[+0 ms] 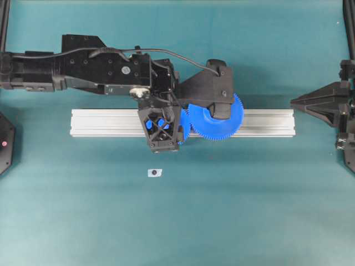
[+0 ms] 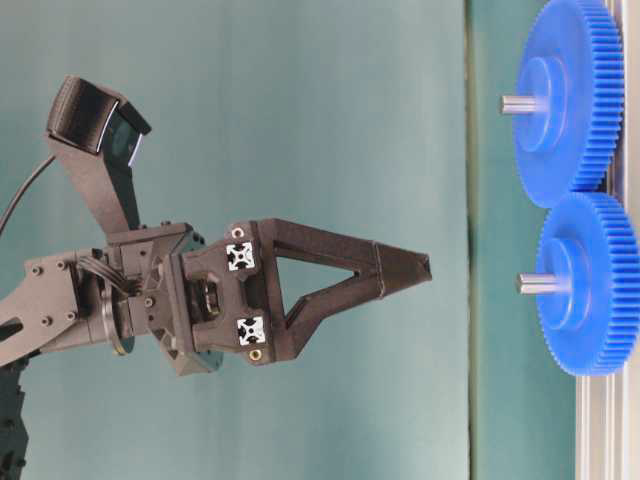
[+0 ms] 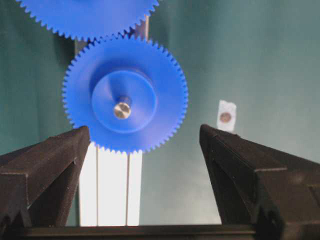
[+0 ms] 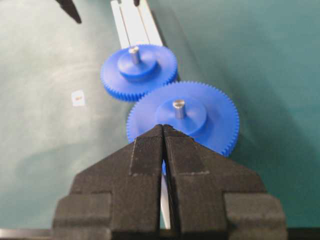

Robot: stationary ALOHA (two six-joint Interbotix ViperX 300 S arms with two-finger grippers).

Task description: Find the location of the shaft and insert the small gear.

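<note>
Small gear (image 3: 125,95) just beyond tool (image 3: 145,142)

A robotics lab bench, by every sign: plain teal matte tabletop (image 1: 249,210) as bare work surface, long ribbed silvery aluminium rail (image 1: 100,123) laid across it as a fixture, black frame posts (image 1: 4,22) at the corners. Two black 3D-printed robot arms (image 1: 83,69) with exposed screws and loose black cable (image 1: 177,55), wrist camera on a black bracket (image 2: 95,130). Two bright blue plastic gears (image 4: 182,122) on steel pins, a small white marker tag (image 1: 155,172) alone on the mat.
</note>
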